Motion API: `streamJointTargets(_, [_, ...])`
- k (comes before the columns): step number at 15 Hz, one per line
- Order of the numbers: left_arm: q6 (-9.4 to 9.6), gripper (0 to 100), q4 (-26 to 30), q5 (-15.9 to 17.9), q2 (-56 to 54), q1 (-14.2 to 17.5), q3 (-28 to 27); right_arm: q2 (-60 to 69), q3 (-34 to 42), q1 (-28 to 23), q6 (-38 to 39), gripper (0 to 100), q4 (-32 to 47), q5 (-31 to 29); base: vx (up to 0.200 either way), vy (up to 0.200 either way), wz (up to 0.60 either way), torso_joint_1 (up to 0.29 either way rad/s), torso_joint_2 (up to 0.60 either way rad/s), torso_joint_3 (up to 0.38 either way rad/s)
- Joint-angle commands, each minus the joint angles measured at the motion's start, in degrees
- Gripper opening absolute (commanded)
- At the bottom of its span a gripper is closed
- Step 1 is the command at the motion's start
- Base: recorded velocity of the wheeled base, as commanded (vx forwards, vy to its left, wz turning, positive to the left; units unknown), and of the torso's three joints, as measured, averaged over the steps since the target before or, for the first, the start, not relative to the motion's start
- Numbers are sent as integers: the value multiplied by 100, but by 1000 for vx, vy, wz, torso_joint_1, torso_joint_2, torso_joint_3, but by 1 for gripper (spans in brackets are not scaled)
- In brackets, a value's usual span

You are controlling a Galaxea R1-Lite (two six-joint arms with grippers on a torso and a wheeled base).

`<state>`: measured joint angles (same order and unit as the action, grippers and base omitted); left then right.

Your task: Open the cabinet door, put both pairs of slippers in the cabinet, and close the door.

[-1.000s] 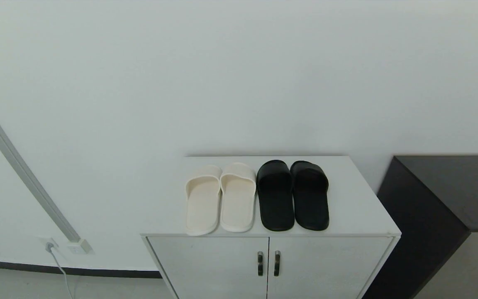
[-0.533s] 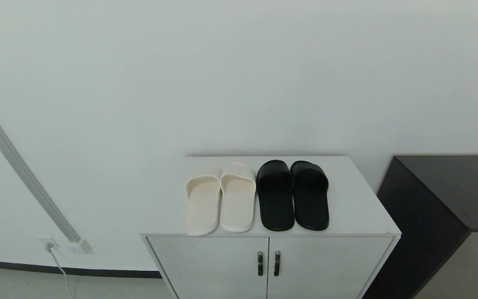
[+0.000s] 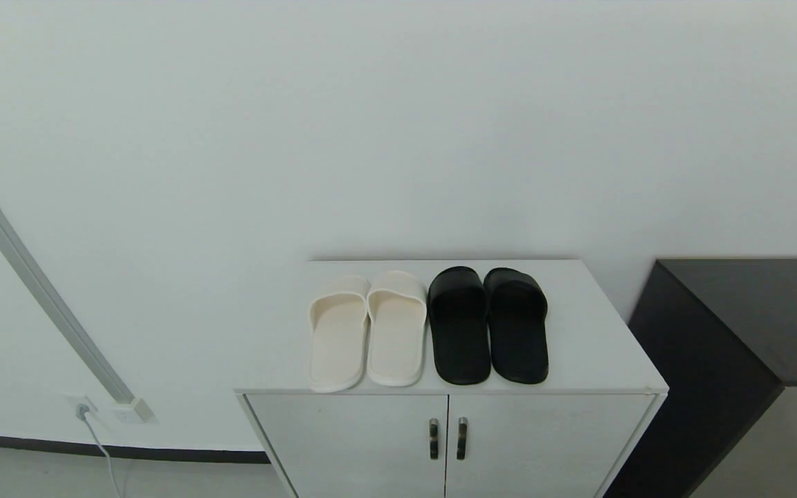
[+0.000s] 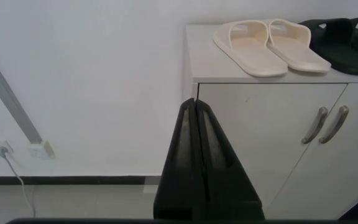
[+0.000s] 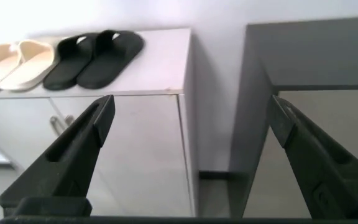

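Here, the left gripper (image 4: 195,106) has its two dark fingers pressed flat together, with no gap and nothing held. It hangs clear of everything, in front of the white cabinet (image 4: 253,137) and touching no part of it. Ahead of it and toward the robot's right, the two doors (image 3: 551,443) are shut and meet at the middle. There a pair of upright metal handles (image 4: 314,125) stand just beside each other, one on each door.

Farther on, on the cabinet top, all four slippers lie in a row with toes to the wall and heels toward the front edge. The cream slippers (image 4: 269,45) are the pair nearer this gripper. The black slippers (image 3: 459,332) lie beyond them to the robot's right, and the inner cream one sits just beside the inner black one. The outer cream heel reaches the front edge.

Off to the robot's left of this gripper, low on the wall, sits a wall socket (image 4: 4,150) with a grey cable hanging from it. A pale slanting conduit (image 4: 8,93) runs down to a box beside it.

The right gripper (image 5: 191,106) has its fingers spread wide apart — nothing lies between them. It hangs short of the cabinet's right front corner. The black pair lies ahead to its left, and a dark cabinet (image 5: 316,56) stands ahead to its right, apart from the white one.
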<state>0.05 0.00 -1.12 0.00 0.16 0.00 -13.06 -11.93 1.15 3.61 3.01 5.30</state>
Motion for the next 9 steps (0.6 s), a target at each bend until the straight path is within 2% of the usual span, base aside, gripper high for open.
streamJointTargets(1, [-5, 0, 0, -28, 0, 2, 0, -2078, -336, 105, -97, 100, -609, 472, 0, 0, 0, 0, 0, 0])
streamJointTargets(3, [-22, 0, 0, -37, 0, 2, 0, -3194, -433, 553, -132, 100, -1523, 366, 0, 0, 0, 0, 0, 0])
streamJointTargets(5, [-22, 0, 0, -28, 0, 2, 0, -3985, -687, 1239, -71, 100, -1910, -179, 0, 0, 0, 0, 0, 0])
streamJointTargets(7, [-14, 0, 0, -20, 0, 2, 0, -4820, -1224, 2847, 615, 100, -2279, -1488, 0, 0, 0, 0, 0, 0])
streamJointTargets(8, [-14, 0, 0, -28, 0, 2, 0, -5163, -1487, 3375, 852, 100, -2331, -1937, 0, 0, 0, 0, 0, 0])
streamJointTargets(9, [-14, 0, 0, -28, 0, 2, 0, -5418, -1681, 3630, 931, 100, -2340, -2112, 0, 0, 0, 0, 0, 0])
